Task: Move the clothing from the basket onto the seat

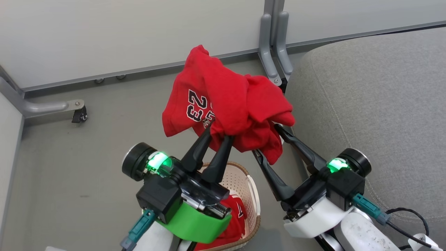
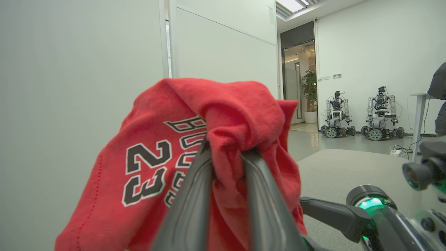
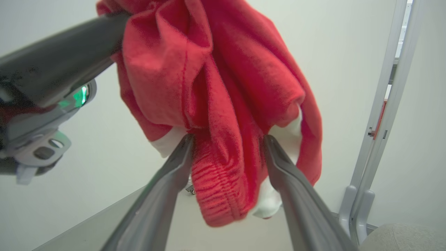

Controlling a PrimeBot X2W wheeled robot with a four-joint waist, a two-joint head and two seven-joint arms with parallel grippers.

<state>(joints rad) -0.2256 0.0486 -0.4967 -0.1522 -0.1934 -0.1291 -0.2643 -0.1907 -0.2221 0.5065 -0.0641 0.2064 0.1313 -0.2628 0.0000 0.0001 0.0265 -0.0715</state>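
Now my left gripper (image 1: 220,131) is pinched on a fold of the red "23" jersey (image 1: 226,94), holding it above the basket (image 1: 252,195). My right gripper (image 1: 266,139) stands wide open, a finger on each side of the hanging hem, probably just brushing it. I should close my right gripper on the hem before releasing with my left, then carry the bundle to the grey seat (image 1: 376,104); the other red garment (image 1: 233,212) lies in the basket.
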